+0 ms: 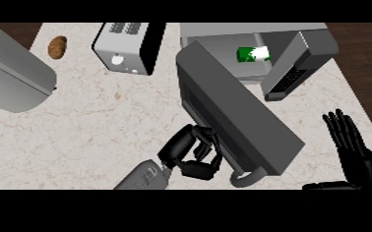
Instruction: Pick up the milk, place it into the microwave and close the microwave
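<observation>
The milk, a green-and-white carton, sits inside the microwave at upper right of the frame. The microwave door hangs open, slanting down toward the lower centre. The left hand has its fingers curled against the door's near edge (beside the handle). The right hand rests at the right edge, fingers straight and holding nothing. A toaster stands at upper centre.

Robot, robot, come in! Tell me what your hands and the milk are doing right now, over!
Left hand curled against the open microwave door. Right hand open, resting at the right edge. Milk inside the microwave. Nothing blocking the door.
</observation>
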Action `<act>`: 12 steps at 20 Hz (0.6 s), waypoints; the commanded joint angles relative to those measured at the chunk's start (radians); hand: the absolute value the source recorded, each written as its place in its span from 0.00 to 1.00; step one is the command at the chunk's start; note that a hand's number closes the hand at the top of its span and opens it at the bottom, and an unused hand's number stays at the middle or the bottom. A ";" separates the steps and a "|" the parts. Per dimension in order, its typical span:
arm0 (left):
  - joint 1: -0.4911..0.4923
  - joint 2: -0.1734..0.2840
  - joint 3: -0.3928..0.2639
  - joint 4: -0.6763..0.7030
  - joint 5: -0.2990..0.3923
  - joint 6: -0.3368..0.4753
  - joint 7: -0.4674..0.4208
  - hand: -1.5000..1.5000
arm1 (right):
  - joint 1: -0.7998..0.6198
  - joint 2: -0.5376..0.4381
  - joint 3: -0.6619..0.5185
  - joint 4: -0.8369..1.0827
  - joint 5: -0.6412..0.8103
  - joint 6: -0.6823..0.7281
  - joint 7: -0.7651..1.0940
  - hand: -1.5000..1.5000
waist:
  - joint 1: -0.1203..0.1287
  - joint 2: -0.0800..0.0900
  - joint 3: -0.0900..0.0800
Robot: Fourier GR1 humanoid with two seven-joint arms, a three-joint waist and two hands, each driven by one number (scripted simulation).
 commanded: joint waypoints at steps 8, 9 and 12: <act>-0.177 -0.004 -0.204 0.128 0.284 0.171 -0.001 1.00 | 0.052 -0.063 0.042 -0.276 -0.144 0.132 0.120 0.00 | -0.075 0.012 -0.002; -0.165 -0.004 -0.215 0.111 0.316 0.187 -0.040 1.00 | 0.033 -0.067 0.039 -0.291 -0.161 0.123 0.157 0.00 | -0.066 0.014 -0.003; -0.174 -0.004 -0.233 0.095 0.384 0.236 -0.059 1.00 | 0.041 -0.099 0.049 -0.326 -0.187 0.158 0.181 0.00 | -0.086 0.018 -0.004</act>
